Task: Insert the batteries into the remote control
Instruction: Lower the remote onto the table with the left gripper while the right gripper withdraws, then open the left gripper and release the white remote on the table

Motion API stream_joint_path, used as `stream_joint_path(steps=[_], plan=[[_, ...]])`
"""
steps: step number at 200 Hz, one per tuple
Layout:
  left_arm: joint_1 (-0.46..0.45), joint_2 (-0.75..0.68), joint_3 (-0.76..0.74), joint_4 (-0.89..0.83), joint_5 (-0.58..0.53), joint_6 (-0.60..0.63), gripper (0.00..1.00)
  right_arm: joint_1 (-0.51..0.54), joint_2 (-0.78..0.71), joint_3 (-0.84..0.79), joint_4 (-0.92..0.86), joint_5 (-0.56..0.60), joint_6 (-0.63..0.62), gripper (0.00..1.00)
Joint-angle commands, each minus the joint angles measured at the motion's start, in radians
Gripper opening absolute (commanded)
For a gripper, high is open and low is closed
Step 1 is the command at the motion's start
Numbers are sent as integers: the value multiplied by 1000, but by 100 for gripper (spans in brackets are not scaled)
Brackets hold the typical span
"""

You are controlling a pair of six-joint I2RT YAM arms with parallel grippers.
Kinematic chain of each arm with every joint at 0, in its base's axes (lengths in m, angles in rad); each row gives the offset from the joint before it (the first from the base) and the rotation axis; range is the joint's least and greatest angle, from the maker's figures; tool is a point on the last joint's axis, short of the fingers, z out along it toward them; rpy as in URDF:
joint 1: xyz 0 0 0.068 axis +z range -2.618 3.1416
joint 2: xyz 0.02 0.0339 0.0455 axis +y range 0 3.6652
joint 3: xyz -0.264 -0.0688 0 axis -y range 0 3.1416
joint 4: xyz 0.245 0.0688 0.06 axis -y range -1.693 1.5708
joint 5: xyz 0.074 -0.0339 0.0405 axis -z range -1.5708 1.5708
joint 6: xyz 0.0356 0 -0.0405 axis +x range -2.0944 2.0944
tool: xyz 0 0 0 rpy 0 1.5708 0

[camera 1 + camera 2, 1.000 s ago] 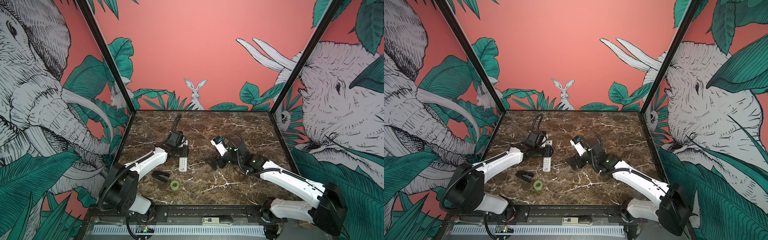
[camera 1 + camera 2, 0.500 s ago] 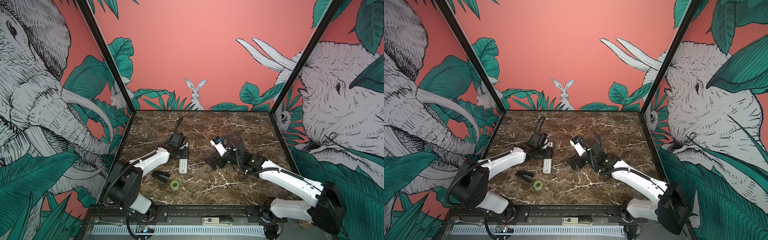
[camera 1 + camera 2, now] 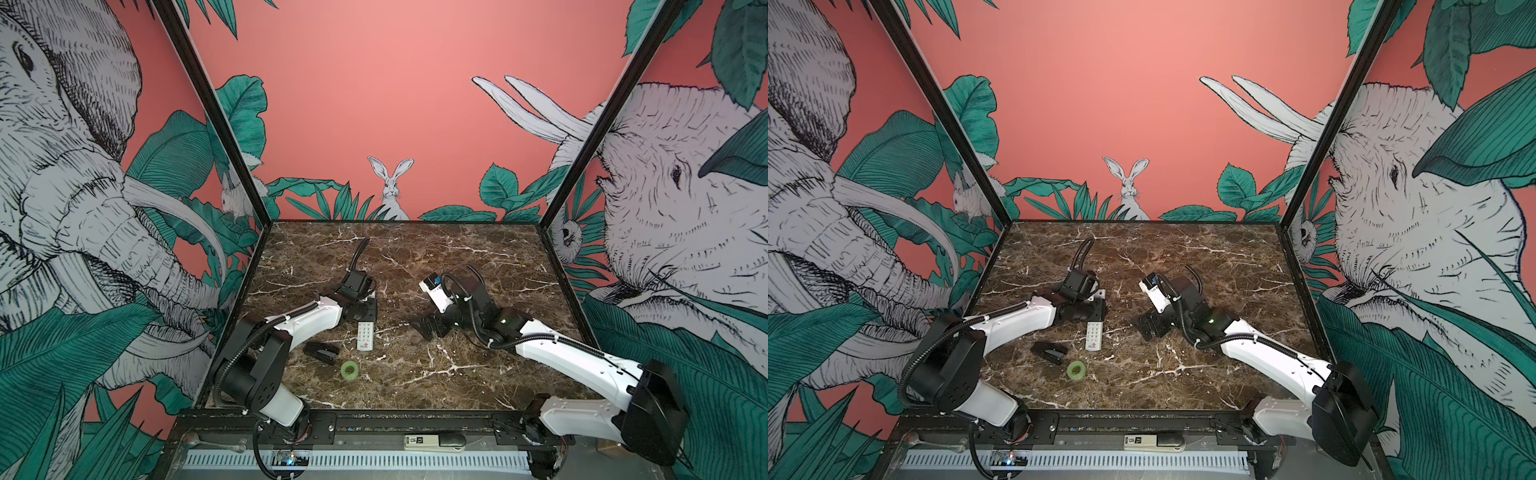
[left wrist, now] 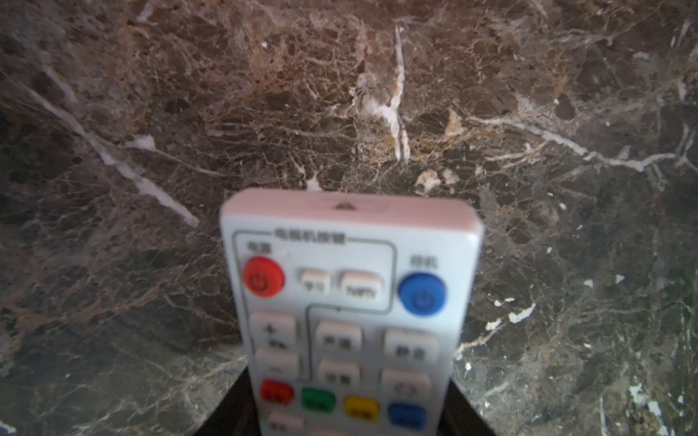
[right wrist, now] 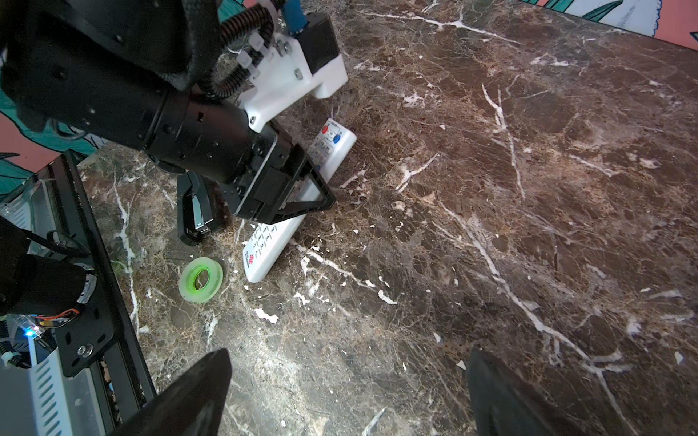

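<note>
Right wrist view: remote control tight within left end effector

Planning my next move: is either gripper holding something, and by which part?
The left gripper clasps the remote across its long sides, about mid-length, buttons up. The right gripper is open and empty.

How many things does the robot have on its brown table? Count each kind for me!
remote control: 1
green tape roll: 1
black stapler: 1
Total: 3
</note>
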Motion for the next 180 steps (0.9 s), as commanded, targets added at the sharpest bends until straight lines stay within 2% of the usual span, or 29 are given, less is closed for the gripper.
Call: stream_joint_path(steps=[1,180], plan=[[-8,0,-21,12,-18,-14,6,-4,-4,19,20,7,-5,99],[-11,53,-63,58,-47,-34,14,-4,-27,-1,24,10,5,99]])
